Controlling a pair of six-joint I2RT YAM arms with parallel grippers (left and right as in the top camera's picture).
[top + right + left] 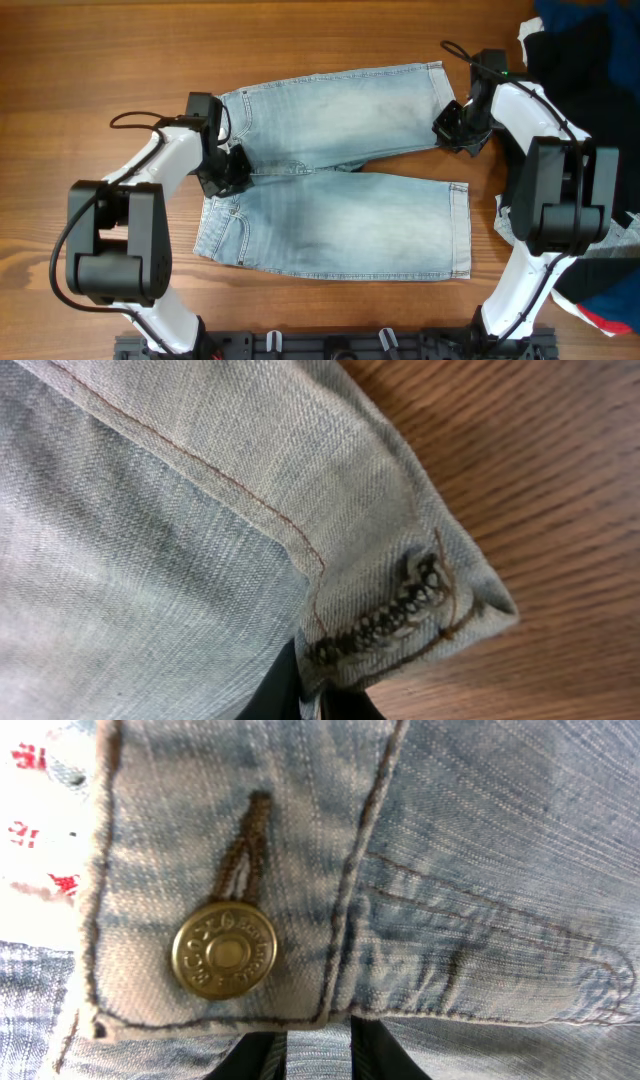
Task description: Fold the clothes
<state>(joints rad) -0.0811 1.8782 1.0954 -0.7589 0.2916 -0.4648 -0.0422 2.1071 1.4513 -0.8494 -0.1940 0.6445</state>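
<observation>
The left gripper is partly open at the waistband of the pale light-blue denim jeans, round brass button just beyond its fingers; the right gripper clamps a hem corner.

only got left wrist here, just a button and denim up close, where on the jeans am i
Observer: Your left claw is at the middle of the waistband. The jeans lie spread on the table, legs running toward the right arm.
Operator: whats the right arm doing
Observer: The right claw is shut on the hem corner of the leg farther from the robot's base.
Operator: anything else on the table
Observer: A black garment lies at the far right corner, apart from the jeans.
</observation>
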